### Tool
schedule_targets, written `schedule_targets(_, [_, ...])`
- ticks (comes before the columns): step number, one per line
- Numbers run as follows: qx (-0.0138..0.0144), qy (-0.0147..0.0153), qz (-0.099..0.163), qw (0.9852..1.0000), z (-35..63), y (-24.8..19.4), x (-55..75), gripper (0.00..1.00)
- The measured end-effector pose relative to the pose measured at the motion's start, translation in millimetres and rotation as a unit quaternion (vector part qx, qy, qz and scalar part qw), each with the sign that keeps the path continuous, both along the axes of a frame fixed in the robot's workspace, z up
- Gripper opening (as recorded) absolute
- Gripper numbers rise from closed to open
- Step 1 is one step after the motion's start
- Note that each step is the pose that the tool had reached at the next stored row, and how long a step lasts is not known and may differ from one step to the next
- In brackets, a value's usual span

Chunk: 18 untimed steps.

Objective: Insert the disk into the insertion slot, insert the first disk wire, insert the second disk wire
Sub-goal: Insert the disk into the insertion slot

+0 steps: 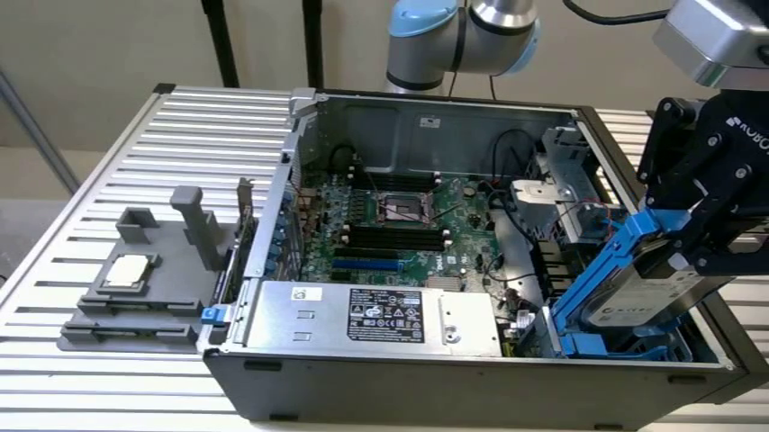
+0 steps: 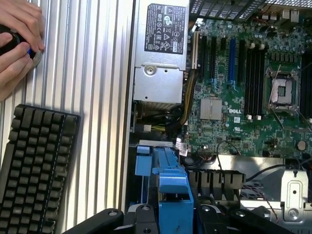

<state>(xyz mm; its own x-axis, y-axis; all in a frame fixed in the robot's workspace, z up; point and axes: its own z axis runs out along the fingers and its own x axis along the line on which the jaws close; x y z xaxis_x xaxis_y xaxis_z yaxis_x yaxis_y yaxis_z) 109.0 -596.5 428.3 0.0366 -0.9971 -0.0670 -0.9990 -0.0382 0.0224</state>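
Observation:
The disk (image 1: 658, 290), a silver drive with a white label in a bright blue carrier, hangs tilted over the front corner of the open computer case at the exterior view's right. My black gripper (image 1: 700, 250) is shut on its upper end. The disk's lower end dips into the insertion slot (image 1: 619, 346), a bay with blue tabs beside the power supply. In the wrist view the blue carrier (image 2: 170, 187) sits between my fingers (image 2: 141, 220), above the case's edge. I cannot pick out the disk wires among the cables.
A silver power supply (image 1: 373, 315) fills the case's front, with the motherboard (image 1: 397, 225) behind it. A grey fixture (image 1: 132, 279) holding a chip stands on the slatted table at the exterior view's left. A keyboard (image 2: 34, 165) and a person's hand (image 2: 17, 39) lie beside the case.

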Motion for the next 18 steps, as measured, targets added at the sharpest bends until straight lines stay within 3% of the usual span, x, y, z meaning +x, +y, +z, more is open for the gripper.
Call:
schedule_targets(14, [0.0019,0.0,0.0,1.0,-5.7,4.1,0.0,0.32])
schedule_targets(18, [0.002,0.0,0.0,1.0,-6.2,4.2,0.0,0.39])
